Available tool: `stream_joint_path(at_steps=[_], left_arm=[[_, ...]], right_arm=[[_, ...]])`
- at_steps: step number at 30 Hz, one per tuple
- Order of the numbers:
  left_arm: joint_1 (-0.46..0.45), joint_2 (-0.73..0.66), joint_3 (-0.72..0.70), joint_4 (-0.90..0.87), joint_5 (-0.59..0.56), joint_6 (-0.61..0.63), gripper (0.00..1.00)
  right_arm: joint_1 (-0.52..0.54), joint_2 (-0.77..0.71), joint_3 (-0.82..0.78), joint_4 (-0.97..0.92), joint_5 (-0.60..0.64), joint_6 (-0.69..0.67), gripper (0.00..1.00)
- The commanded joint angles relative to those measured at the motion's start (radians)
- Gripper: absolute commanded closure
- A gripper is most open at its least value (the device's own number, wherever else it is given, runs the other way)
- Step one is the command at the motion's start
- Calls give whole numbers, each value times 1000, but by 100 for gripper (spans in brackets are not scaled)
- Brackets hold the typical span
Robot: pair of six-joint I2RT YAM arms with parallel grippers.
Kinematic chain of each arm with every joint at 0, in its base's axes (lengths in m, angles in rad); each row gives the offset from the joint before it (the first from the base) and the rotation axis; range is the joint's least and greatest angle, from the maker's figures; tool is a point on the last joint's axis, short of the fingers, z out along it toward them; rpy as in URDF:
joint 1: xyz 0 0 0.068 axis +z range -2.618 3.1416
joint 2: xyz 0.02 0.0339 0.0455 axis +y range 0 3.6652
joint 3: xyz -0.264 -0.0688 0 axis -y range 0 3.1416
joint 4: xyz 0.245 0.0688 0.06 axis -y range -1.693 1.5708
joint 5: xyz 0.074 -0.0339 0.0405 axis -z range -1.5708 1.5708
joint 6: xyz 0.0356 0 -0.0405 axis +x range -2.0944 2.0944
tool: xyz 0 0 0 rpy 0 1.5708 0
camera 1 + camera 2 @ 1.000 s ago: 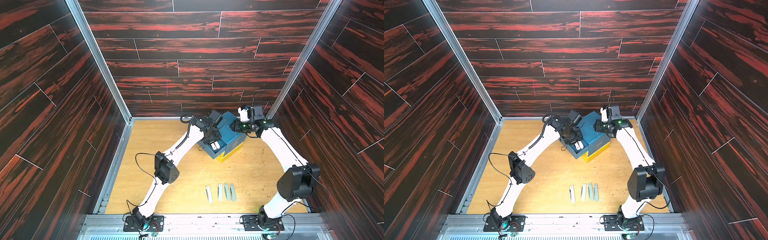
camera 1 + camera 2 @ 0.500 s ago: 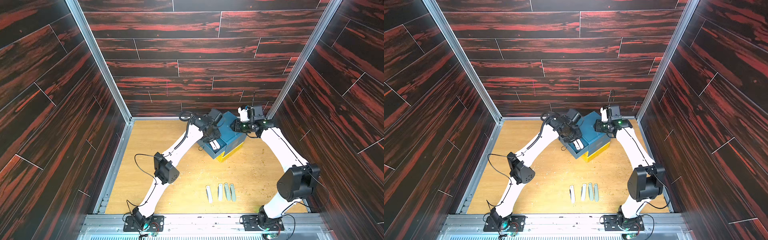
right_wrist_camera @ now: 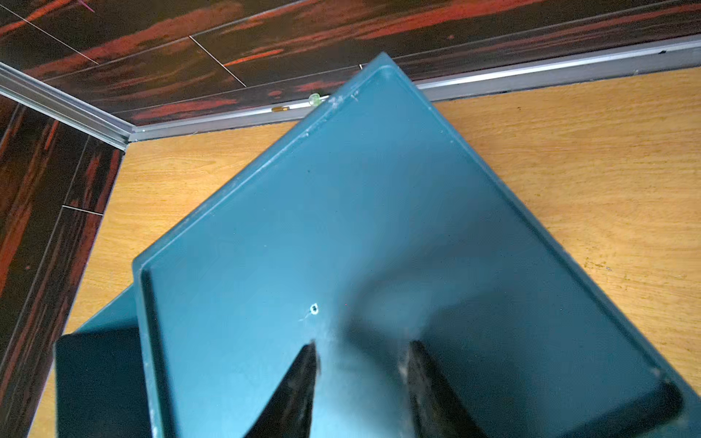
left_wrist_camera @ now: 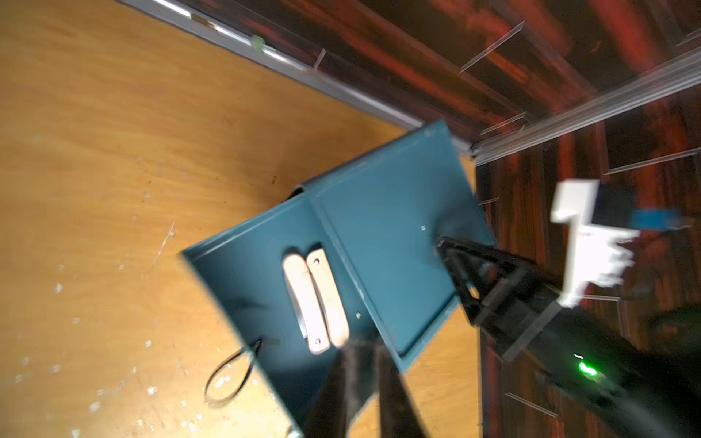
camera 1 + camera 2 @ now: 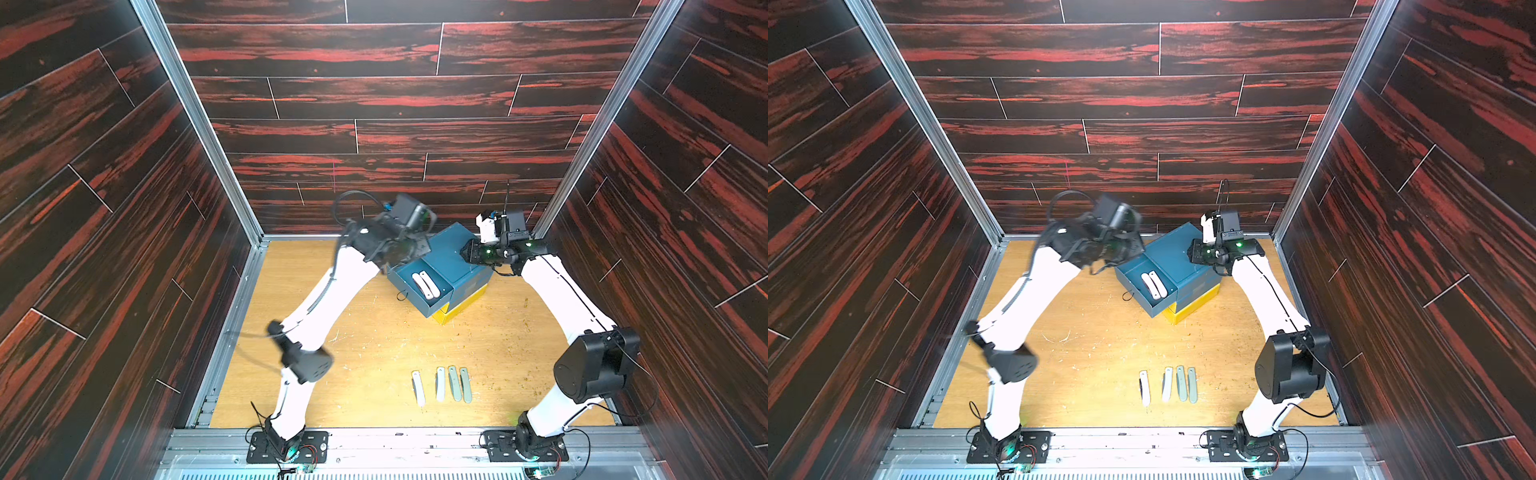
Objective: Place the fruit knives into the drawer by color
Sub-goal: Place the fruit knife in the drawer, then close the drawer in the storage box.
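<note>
The open blue drawer (image 5: 402, 277) holds two whitish fruit knives (image 5: 424, 285) side by side, also seen in the left wrist view (image 4: 315, 299). My left gripper (image 4: 364, 347) hovers, blurred, over the drawer's edge beside the knives' ends, slightly open and empty. Near the front, two whitish knives (image 5: 418, 387) (image 5: 440, 383) and two grey-green knives (image 5: 455, 382) (image 5: 466, 385) lie in a row. My right gripper (image 3: 362, 349) is open, its tips down at the blue cabinet's top (image 3: 341, 208), nothing between them.
The blue cabinet (image 5: 451, 253) sits on a yellow unit (image 5: 461, 305) near the back right corner. A black cord loop (image 4: 231, 375) hangs from the drawer front. Dark wood-pattern walls enclose the wooden floor (image 5: 365, 340) on three sides.
My left arm has pulled up and away from the drawer and its jaws are slightly open, leaving both knives inside uncovered. The right arm and the row of knives have not moved.
</note>
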Motion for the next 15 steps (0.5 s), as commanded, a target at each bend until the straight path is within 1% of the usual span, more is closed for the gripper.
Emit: stream_joint_path(at_steps=[1,3,6,7,12,15], left_arm=[[1,-138,-179,52,-55,38,99],[5,-244,-370,173,-42,13,100],[26,-371,-654,364,57,-66,100],[28,-403,-736,392,81,-87,100],[32,-514,-1019,557,110,-177,100],[32,-546,-1127,647,125,-219,100]], right_arm=[[3,32,-32,-84,10,6,57],[4,32,-32,-84,8,9,57],[3,34,-30,-86,6,7,58],[3,33,-32,-86,7,6,58],[4,36,-32,-89,5,3,61],[4,39,-31,-87,-1,4,62]])
